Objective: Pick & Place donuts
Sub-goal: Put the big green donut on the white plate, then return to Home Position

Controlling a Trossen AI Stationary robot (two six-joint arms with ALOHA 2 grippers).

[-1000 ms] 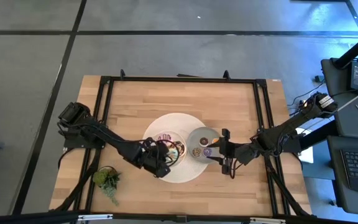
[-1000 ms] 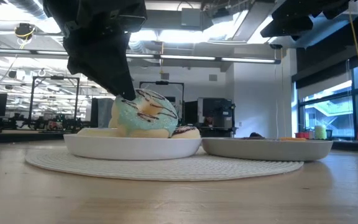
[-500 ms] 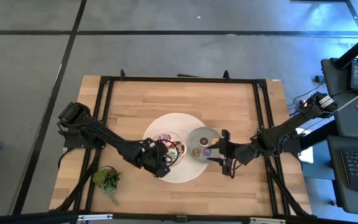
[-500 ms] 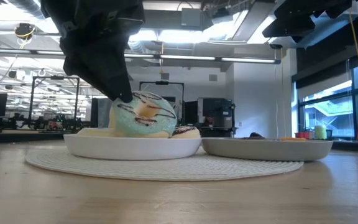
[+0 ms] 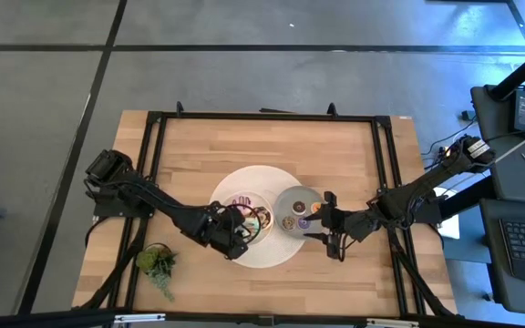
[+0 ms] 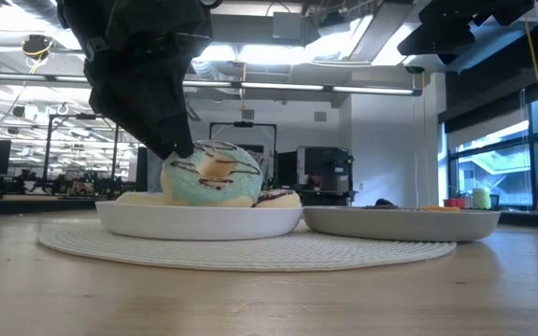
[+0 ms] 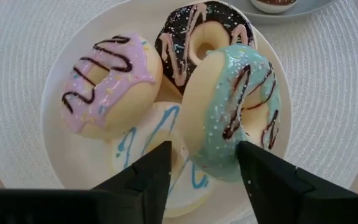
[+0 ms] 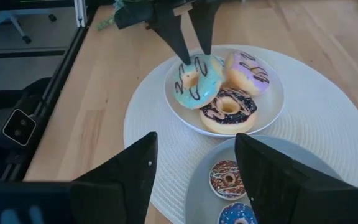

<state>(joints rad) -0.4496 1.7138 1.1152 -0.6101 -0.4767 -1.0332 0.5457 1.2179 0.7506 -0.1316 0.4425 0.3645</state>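
Note:
A white dish (image 7: 51, 93) holds a pink-iced donut (image 7: 104, 81), a chocolate donut (image 7: 201, 37), a white donut with blue drizzle (image 7: 148, 143) and a green-iced donut (image 7: 229, 112). The green-iced one stands tilted on edge, leaning on the others. My left gripper (image 7: 204, 149) is open just above it, a finger on either side of its raised rim (image 8: 188, 62). My right gripper (image 5: 317, 223) hovers open over the near right rim of the grey dish (image 8: 303, 162), which holds mini donuts (image 8: 227, 177). My left gripper comes at the green-iced donut's raised rim (image 7: 219, 165) slanting down from the table's left. Its jaws are open around that rim, and I cannot tell whether a fingertip (image 6: 180, 149) touches the icing. The donut rests tilted on the others in the dish.
Both dishes sit side by side on a round white woven mat (image 5: 253, 251) at mid-table. A small green plant (image 5: 158, 264) lies near the front left corner. Bare wood lies along the table's far side.
My left gripper has opened and let go of the green-iced donut, drawing back a little toward the table's left. The donut has sunk slightly and settled tilted against the other donuts in the white dish.

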